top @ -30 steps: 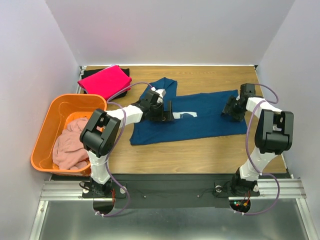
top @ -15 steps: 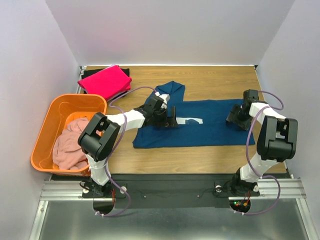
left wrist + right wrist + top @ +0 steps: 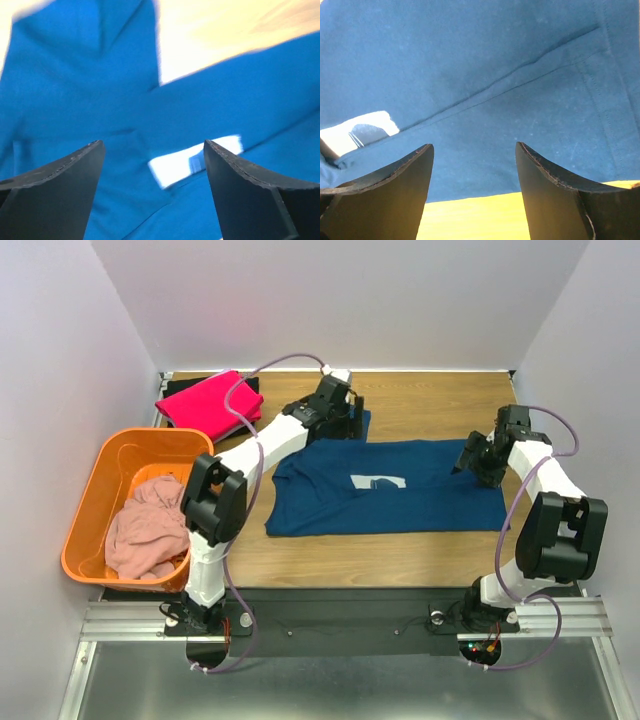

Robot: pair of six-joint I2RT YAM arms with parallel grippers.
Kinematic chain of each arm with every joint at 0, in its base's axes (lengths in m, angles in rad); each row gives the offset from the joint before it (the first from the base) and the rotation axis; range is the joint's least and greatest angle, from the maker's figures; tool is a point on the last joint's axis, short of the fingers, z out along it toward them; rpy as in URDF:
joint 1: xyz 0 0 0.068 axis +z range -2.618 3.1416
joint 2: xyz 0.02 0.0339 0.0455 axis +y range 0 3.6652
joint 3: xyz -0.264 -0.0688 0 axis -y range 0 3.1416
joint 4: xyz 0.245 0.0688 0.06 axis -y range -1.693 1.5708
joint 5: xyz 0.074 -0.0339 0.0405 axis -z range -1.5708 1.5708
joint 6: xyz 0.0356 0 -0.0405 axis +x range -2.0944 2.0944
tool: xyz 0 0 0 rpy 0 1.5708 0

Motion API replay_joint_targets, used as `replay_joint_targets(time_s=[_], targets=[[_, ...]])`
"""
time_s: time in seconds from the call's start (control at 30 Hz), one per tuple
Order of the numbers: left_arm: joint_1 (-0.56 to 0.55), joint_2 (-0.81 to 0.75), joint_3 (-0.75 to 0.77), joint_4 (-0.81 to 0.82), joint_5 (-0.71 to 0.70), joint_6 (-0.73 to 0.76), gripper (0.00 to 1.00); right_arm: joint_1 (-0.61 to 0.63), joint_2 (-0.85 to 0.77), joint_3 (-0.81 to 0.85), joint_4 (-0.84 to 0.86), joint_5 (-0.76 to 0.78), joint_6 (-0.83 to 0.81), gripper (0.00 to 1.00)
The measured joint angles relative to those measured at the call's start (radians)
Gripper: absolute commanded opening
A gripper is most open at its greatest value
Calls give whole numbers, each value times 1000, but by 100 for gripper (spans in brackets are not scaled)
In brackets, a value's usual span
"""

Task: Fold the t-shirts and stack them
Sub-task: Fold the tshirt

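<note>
lying spread across the middle of the wooden table point(image 3: 430, 405): navy blue t-shirt point(image 3: 420, 502), a wide flat band, white print point(image 3: 380, 481) face up near its centre, one flap reaching toward the upper centre of the frame. left gripper point(image 3: 347, 408): above that flap, jaws wide apart, nothing between them; its wrist view point(image 3: 152, 145) looks down on blurred blue cloth and the white print. right gripper point(image 3: 471, 462): at the shirt's right end, jaws apart and empty; its wrist view point(image 3: 474, 145) shows a seam line in the navy cloth and bare table at the lower edge. upper left of the frame: bright pink t-shirt point(image 3: 208, 403), folded, lying on a black t-shirt point(image 3: 254, 390) whose edges show around it. left edge: orange basket point(image 3: 84, 512) holding a crumpled pale dusty-pink t-shirt point(image 3: 148, 530).
</note>
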Motion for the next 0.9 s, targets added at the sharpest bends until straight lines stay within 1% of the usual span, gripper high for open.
replay_joint_targets(time_s=[0.17, 0.23, 0.3, 0.4, 0.73, 0.9], targets=[[-13, 113, 0, -107, -51, 1, 60, 0, 2, -1, -8, -26, -5, 72], [-21, 143, 0, -134, -63, -1, 59, 0, 2, -6, -8, -35, -6, 72], [-34, 172, 0, -159, -68, -2, 57, -1, 2, -14, -8, -44, -6, 72], [-48, 203, 14, -184, -71, -2, 56, -3, 2, -26, -8, -54, -8, 72], [-56, 224, 77, -198, -87, -3, 56, -4, -1, -72, -10, -83, -12, 72], [-56, 255, 96, -199, -103, 0, 50, -4, -1, -72, -8, -90, -13, 72]])
